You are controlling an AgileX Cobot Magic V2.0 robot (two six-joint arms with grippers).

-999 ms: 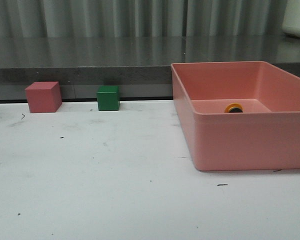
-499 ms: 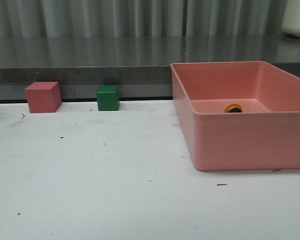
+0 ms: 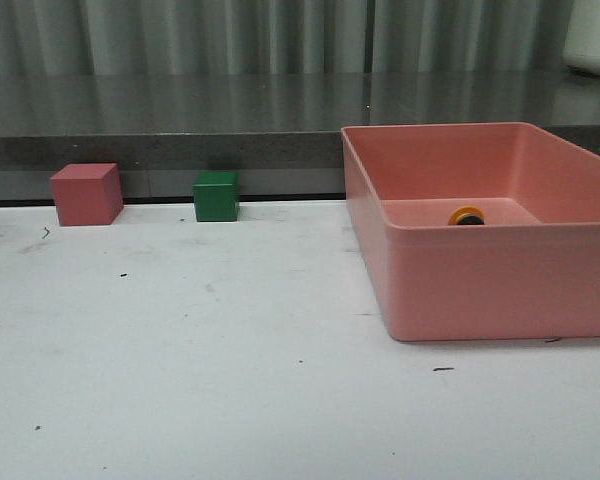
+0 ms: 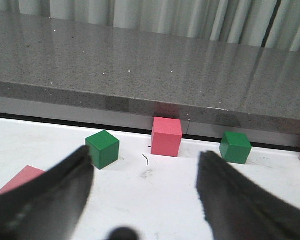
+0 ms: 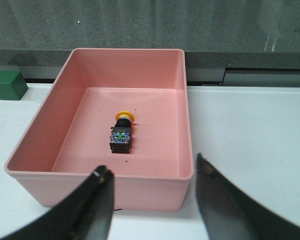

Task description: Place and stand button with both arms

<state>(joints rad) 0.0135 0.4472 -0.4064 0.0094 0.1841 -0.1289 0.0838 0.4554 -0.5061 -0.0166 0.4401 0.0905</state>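
The button (image 5: 122,132) lies on its side on the floor of a pink bin (image 5: 140,189), yellow cap toward the far wall, clear-and-blue base toward me. In the front view only its yellow cap (image 3: 468,215) shows over the bin's near wall (image 3: 500,285). My right gripper (image 5: 151,172) is open and empty, in front of the bin's near wall, outside it. My left gripper (image 4: 145,160) is open and empty over the white table, short of the cubes. Neither arm shows in the front view.
A pink cube (image 3: 85,193) and a green cube (image 3: 216,196) stand at the table's back edge, left of the bin. The left wrist view shows a second green cube (image 4: 103,148) and a flat pink block (image 4: 20,180). A grey counter ledge (image 3: 180,140) runs behind.
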